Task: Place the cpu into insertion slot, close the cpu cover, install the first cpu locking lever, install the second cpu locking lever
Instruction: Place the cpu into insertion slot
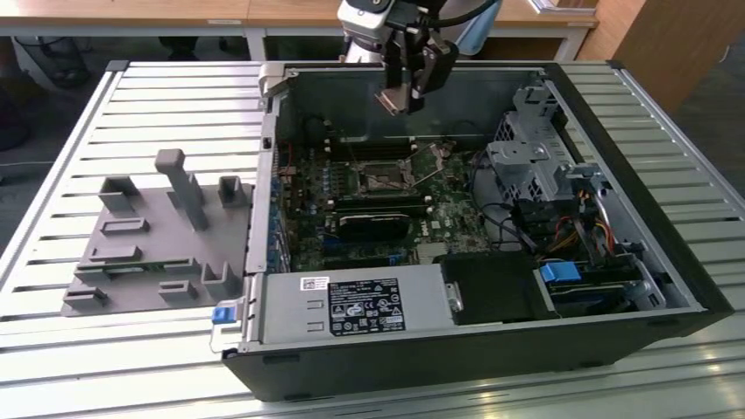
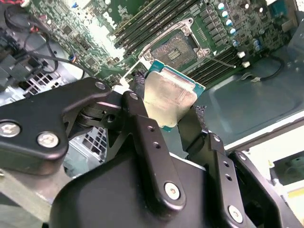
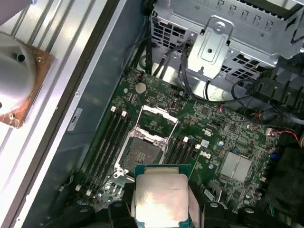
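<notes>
Jig: grey jig (image 1: 152,236) outside case (image 1: 466,358), ext. view's left.
Slot: insertion slot (image 3: 140,156) bare, cpu cover (image 3: 159,118) swung open.
Cpu: cpu (image 2: 168,97) aloft over board (image 3: 228,128).
Gripper: gripper (image 1: 402,98) clamped on cpu edges.
Handling: likely light, stiff, fragile; edges only.

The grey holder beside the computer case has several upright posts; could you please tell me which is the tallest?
The slim post near the holder's middle; it rises well above the broad block and the short stubs around it.
</notes>
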You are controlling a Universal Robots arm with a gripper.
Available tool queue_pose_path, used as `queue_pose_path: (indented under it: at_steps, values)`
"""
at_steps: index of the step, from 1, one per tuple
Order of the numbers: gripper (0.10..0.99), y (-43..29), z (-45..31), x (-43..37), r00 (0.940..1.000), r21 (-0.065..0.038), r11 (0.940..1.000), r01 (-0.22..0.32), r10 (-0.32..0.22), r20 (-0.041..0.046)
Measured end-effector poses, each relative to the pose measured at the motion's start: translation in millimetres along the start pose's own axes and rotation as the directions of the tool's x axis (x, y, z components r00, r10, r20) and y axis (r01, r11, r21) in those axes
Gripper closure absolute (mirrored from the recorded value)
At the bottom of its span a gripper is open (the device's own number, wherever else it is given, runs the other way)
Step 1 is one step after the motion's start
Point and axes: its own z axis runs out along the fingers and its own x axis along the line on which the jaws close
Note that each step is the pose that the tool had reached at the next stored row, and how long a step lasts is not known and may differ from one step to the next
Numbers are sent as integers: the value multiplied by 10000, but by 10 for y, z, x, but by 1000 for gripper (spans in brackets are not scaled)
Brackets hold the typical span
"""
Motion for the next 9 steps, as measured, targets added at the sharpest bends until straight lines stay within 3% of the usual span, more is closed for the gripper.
queue_pose_path:
  at_steps: [9]
  values:
    - [557, 0, 25, 5, 9932, -19, 9932, -1161, 1162, 89]
